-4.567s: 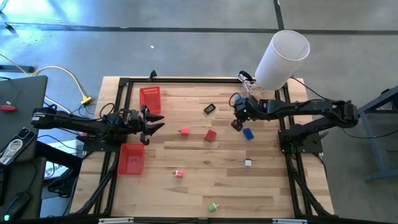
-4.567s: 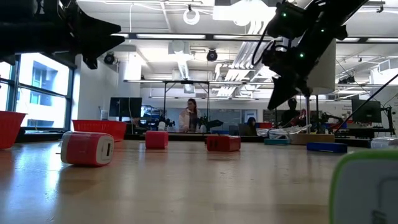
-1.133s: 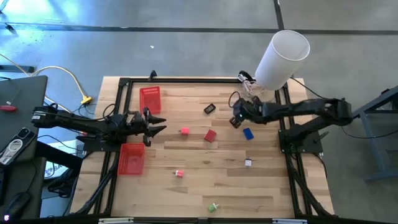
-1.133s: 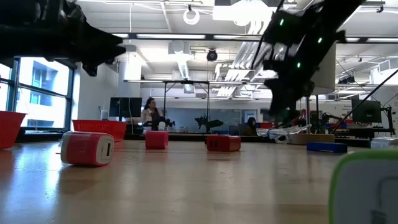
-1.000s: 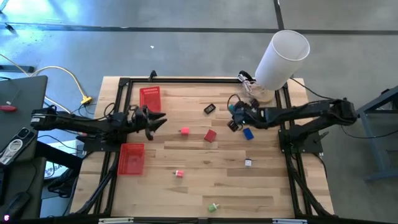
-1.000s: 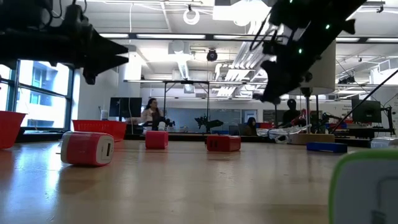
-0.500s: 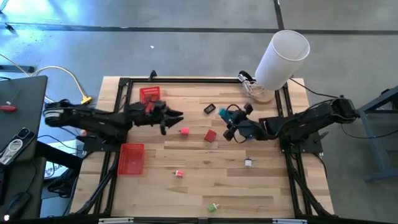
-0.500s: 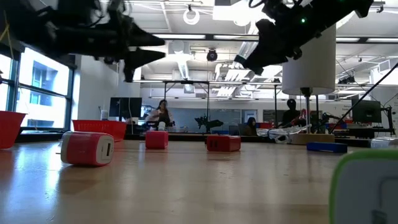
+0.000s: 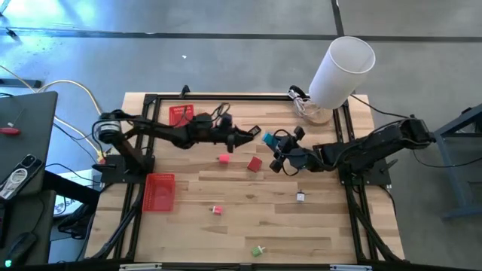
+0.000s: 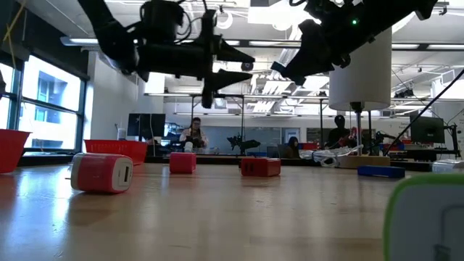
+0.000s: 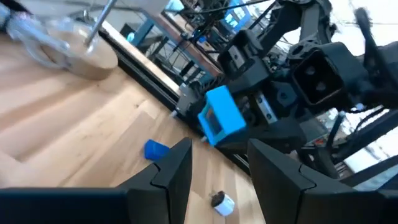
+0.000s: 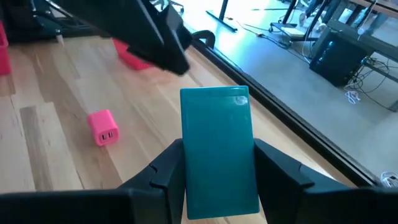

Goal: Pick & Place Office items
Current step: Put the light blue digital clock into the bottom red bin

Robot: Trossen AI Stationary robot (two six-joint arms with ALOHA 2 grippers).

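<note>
from above, the right claw (image 9: 269,143) held a teal block (image 9: 267,138) raised over the middle of the surface (image 9: 248,218), facing the left claw (image 9: 247,135), whose fingers stood apart with nothing between them, just beside the block. a pink piece (image 9: 224,159) and a red piece (image 9: 254,164) lay below them, a white piece (image 9: 300,197) and a green piece (image 9: 258,250) well apart.

at surface level, both arms hung high; a red-and-white piece (image 10: 101,172) lay near.

the left wrist view showed the teal block (image 11: 221,116) past its spread fingers (image 11: 171,168), a blue piece (image 11: 156,150) on the wood.

the right wrist view showed the teal block (image 12: 219,149) clamped between its fingers (image 12: 171,165), the pink piece (image 12: 102,127) beyond.
</note>
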